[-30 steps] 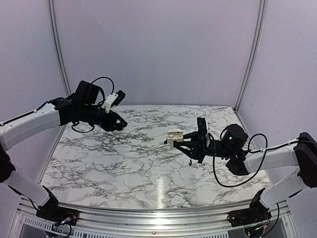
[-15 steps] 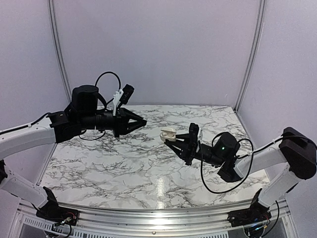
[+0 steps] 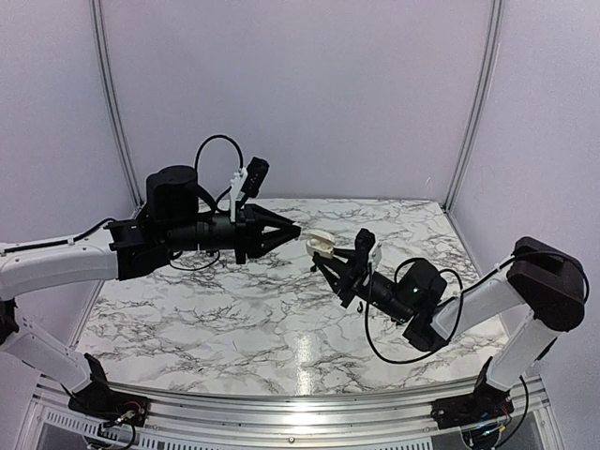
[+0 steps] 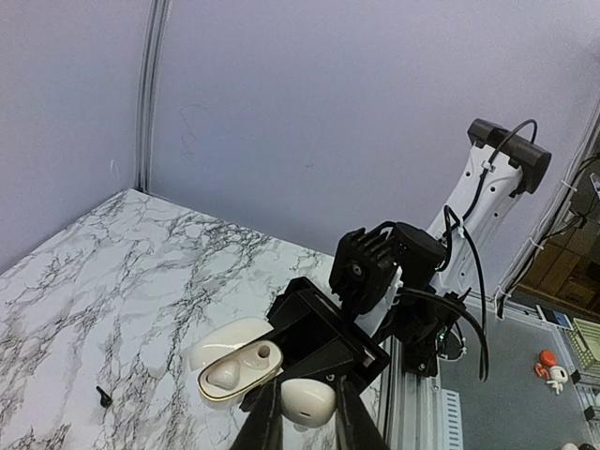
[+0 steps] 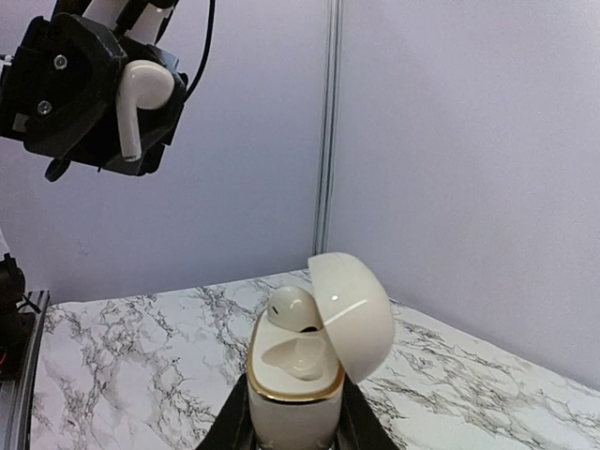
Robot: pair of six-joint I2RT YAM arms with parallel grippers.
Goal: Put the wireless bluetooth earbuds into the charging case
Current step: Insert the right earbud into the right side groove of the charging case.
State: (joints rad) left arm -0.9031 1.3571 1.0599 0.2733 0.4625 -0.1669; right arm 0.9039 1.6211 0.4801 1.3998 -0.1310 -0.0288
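While the right gripper [image 3: 325,256] grasps the base of the charging case [image 5: 292,384], a glossy cream egg-shaped shell with a thin gold rim, its domed lid [image 5: 354,314] stands flipped open to one side. One smooth cream seated earbud [image 5: 292,307] sits in the rear socket. The front socket is a bare hollow.

The left gripper [image 3: 296,230] is clenched on a second earbud [image 5: 141,94], which has a rounded head and a short stem. It is held in the air near the case, not touching it. The table [image 3: 234,319] is marble-patterned, white with dark veins, and slick-looking.

Only the right wrist view gives the second earbud's full shape. The top view shows just black fingertips close to the case. The left wrist view looks into the case from above and also catches a tiny black peg-like item [image 4: 102,397] lying on the table. What it is, I cannot tell.
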